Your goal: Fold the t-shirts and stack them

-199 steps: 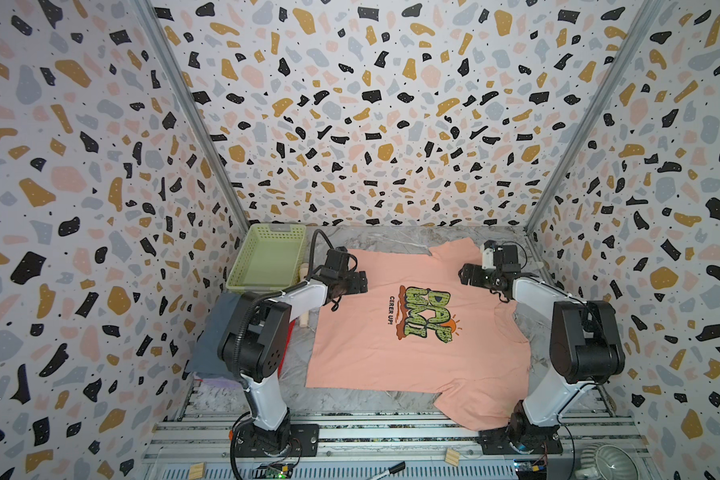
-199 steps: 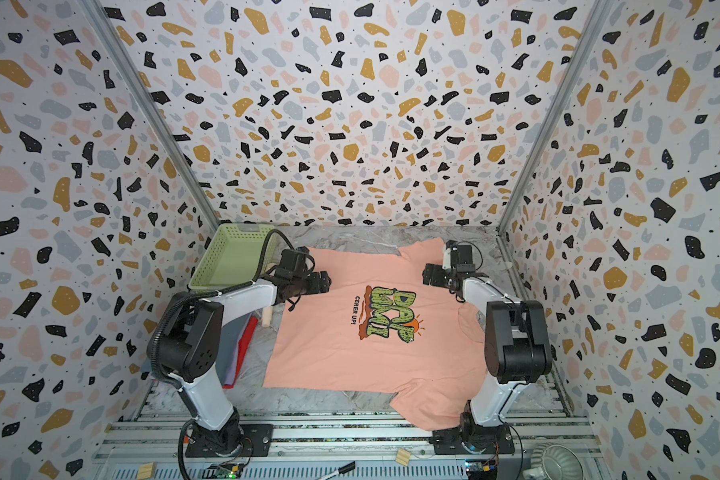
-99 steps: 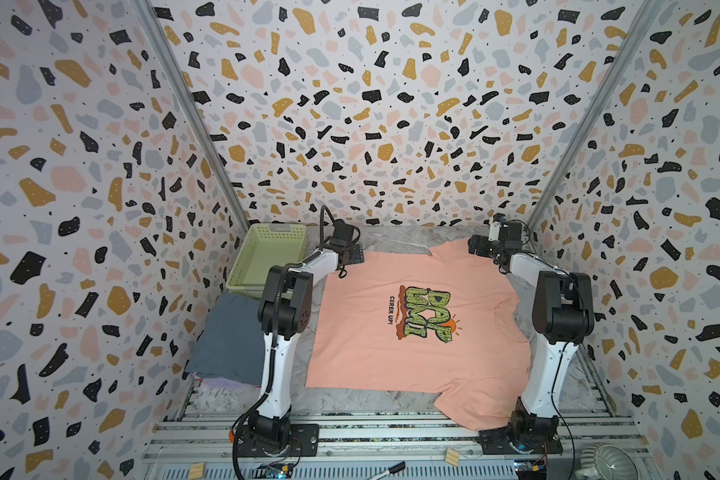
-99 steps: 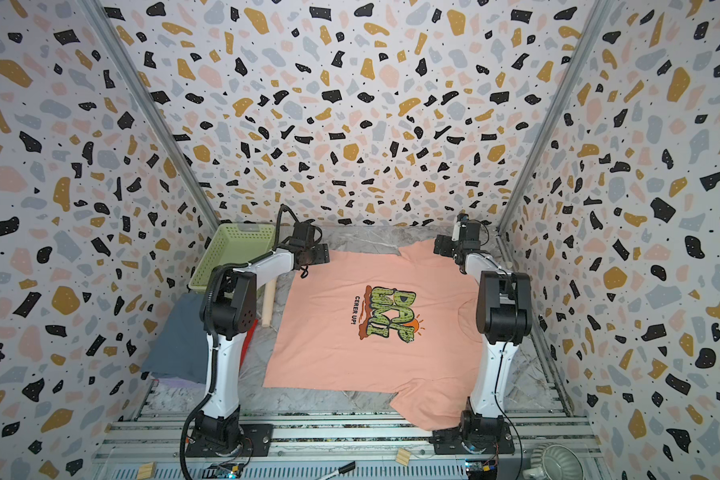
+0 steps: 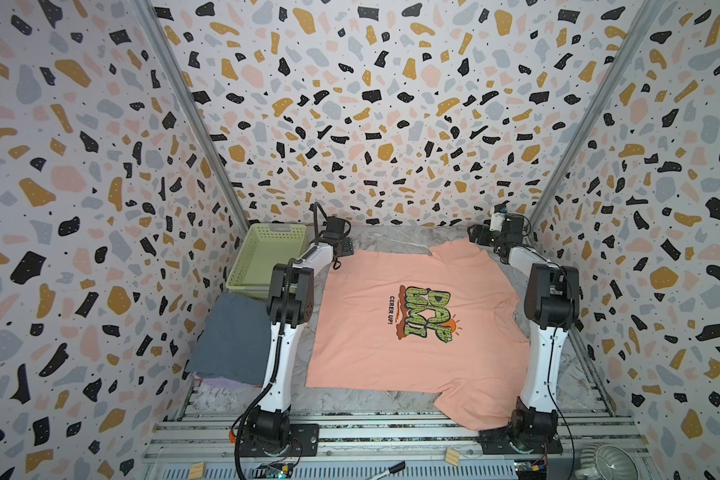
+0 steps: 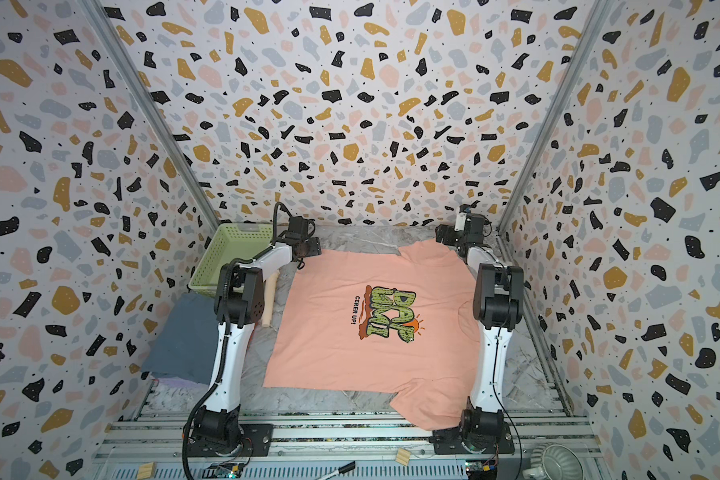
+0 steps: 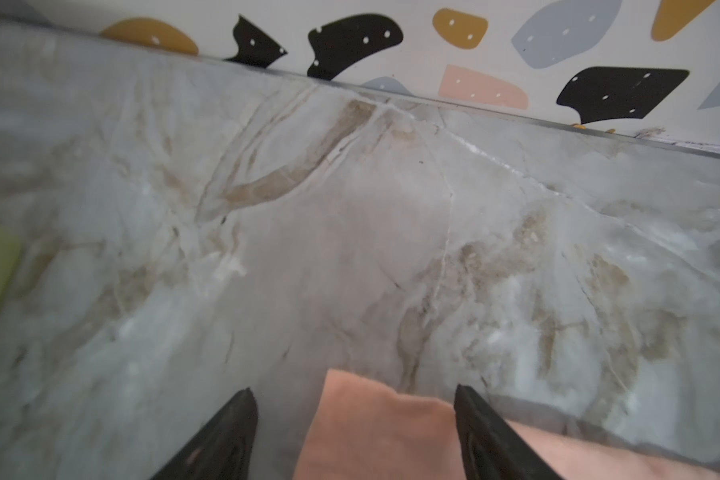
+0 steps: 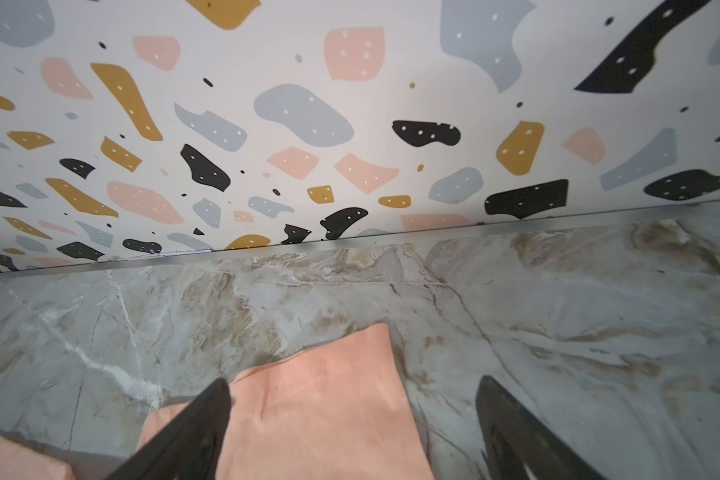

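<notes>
So the salmon-peach shirt (image 5: 412, 332) is lying flat and print-up on the marble surface (image 5: 391, 239), spread out between the two arms. The green bubble letters and "CERER UP!" read sideways in both top views. The left tool (image 7: 352, 392) is down at the shirt's far corner on the left side. In the left wrist view its jaws stand apart with that corner of cloth poking up between them, not pinched as far as I can see. The right tool (image 8: 354, 382) sits over the far sleeve on the right side, jaws spread wide too, sleeve end between them and one finger lying across the cloth's edge. The other sleeve droops over the near edge by the right arm's base. Off to the left there's a folded slate-grey shirt (image 5: 233, 336) on top of a lavender one (image 5: 225, 380), just in front of the pale green basket (image 5: 242, 266). A beige stick (image 6: 269, 299) lies between the left arm and the shirt's edge.
</notes>
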You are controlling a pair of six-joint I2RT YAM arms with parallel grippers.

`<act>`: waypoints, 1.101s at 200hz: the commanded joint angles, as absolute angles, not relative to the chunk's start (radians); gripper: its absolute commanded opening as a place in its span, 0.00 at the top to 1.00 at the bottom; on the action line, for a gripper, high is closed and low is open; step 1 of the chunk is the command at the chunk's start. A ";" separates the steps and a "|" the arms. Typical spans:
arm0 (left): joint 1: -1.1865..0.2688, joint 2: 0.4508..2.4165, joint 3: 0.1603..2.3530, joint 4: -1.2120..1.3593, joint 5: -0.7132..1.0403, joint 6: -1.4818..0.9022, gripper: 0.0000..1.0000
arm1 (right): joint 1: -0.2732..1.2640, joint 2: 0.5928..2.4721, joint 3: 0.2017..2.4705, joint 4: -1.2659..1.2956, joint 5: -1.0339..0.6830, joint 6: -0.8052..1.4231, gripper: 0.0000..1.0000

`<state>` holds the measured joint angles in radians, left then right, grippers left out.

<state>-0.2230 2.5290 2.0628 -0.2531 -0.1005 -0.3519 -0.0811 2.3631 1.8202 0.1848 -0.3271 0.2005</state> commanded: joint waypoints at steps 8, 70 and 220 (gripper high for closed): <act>-0.222 2.559 2.065 -0.266 -0.026 -0.377 0.47 | -0.091 2.462 1.985 0.110 -0.371 0.216 0.09; -0.222 2.510 1.965 -0.217 -0.001 -0.380 0.82 | -0.075 2.600 2.201 -0.114 -0.372 0.129 0.14; -0.212 2.451 1.929 -0.172 0.030 -0.372 1.00 | 0.011 2.596 2.227 -0.133 -0.189 0.092 0.96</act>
